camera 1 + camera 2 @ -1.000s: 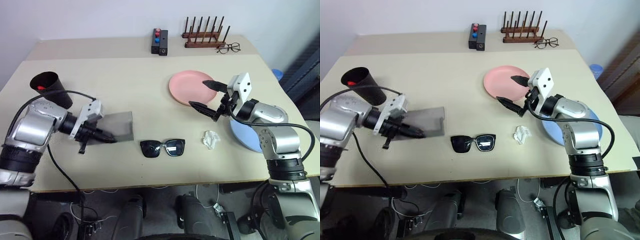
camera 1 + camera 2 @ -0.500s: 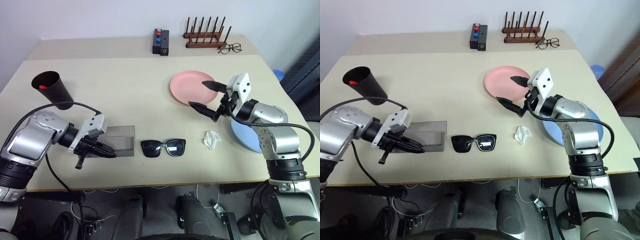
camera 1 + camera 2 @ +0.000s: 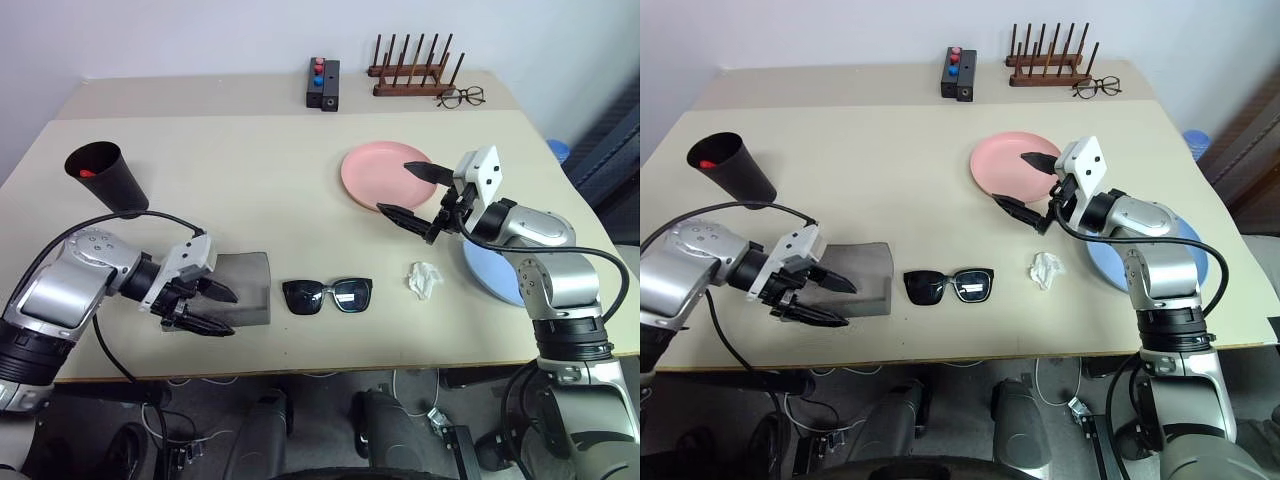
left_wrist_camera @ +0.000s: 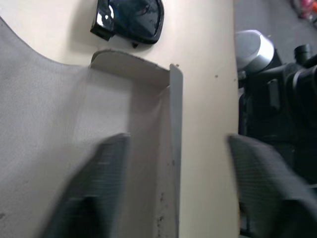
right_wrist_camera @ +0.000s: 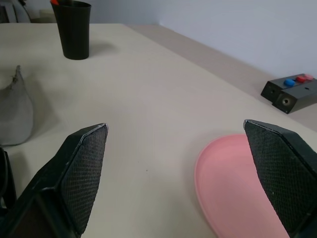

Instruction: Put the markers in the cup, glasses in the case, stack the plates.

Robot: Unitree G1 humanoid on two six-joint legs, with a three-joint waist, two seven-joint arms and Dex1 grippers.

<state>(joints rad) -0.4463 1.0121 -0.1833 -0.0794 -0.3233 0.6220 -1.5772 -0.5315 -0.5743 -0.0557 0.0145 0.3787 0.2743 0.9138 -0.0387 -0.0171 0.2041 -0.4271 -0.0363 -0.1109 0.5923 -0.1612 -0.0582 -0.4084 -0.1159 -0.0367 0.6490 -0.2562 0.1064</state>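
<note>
Two grippers: left [image 3: 212, 310] and right [image 3: 410, 190] are both spread wide, nothing held.
Case [image 3: 245, 290]: lies flat at the left gripper's tips; judged fairly stiff, best pinched at the flap edge.
Glasses [image 3: 326, 295]: just beside the case; judged light, rigid, slippery on the lenses; best taken at the bridge.

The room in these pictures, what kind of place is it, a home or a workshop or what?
Probably a lab or test room set up as a tidying bench: a plain beige table against a bare wall, a small black box with red and blue buttons, and household props such as a pink plate and sunglasses.
</note>
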